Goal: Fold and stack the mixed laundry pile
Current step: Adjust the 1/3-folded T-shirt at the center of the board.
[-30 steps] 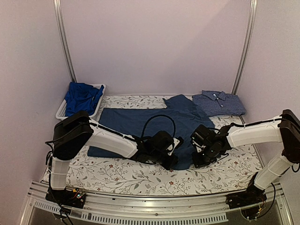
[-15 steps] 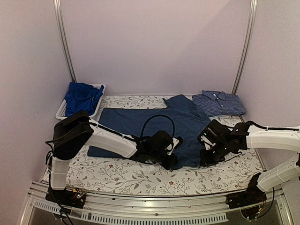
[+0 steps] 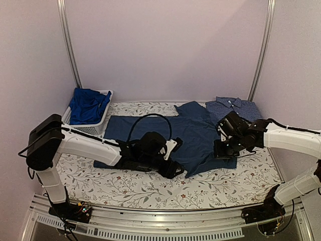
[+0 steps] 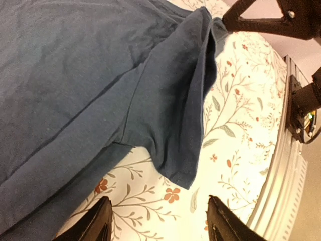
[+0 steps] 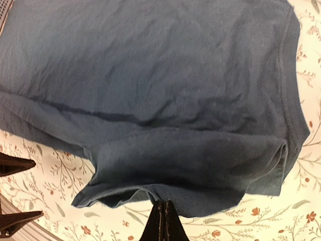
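A dark navy T-shirt (image 3: 165,131) lies spread across the middle of the table, part of it folded over on itself. My left gripper (image 3: 174,169) hovers open just off its near edge; in the left wrist view the gripper (image 4: 158,222) has only flowered cloth between its fingers, and a sleeve corner of the T-shirt (image 4: 175,125) lies just ahead of them. My right gripper (image 3: 221,152) is shut on the T-shirt's near right edge; its wrist view shows the gripper (image 5: 164,210) pinching the hem of the T-shirt (image 5: 160,90). A folded checked shirt (image 3: 235,107) lies at the back right. A royal-blue garment (image 3: 88,104) fills the basket.
The white mesh basket (image 3: 90,129) stands at the back left corner. The flowered table cover (image 3: 130,188) shows along the near edge. A metal rail (image 4: 286,165) borders the table front. The left gripper's open fingers (image 5: 15,165) show at the left edge of the right wrist view.
My left gripper has opened, let go of the T-shirt and drawn back to the left. My right gripper, still shut, has moved right and farther back with the shirt's edge.
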Robot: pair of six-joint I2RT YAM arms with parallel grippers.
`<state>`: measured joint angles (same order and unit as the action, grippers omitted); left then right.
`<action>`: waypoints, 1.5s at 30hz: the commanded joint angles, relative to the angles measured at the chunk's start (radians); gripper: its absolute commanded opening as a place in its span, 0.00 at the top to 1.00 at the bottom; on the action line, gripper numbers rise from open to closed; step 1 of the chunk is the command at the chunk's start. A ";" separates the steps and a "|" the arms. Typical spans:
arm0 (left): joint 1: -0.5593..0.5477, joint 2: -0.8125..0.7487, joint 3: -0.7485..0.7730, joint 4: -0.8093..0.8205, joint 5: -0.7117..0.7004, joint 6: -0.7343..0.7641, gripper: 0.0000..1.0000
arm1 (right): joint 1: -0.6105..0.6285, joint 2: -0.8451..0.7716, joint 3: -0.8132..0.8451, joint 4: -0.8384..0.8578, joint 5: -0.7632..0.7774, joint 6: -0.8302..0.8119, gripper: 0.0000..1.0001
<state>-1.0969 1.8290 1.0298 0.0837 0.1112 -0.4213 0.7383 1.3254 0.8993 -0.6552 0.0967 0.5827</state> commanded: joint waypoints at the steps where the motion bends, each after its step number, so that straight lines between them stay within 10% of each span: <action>1: 0.050 -0.033 -0.049 0.014 -0.025 0.019 0.36 | -0.078 0.031 0.071 0.081 0.060 -0.051 1.00; 37: 0.396 -0.236 -0.247 -0.156 -0.198 -0.061 0.32 | -0.305 0.538 0.348 0.380 0.150 -0.294 1.00; 45: 0.422 -0.307 -0.270 -0.222 -0.200 -0.120 0.22 | -0.320 0.528 0.364 0.282 0.085 -0.290 0.43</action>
<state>-0.6971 1.5768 0.7715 -0.0837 -0.0738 -0.4988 0.4316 1.9137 1.3029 -0.3260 0.1978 0.2806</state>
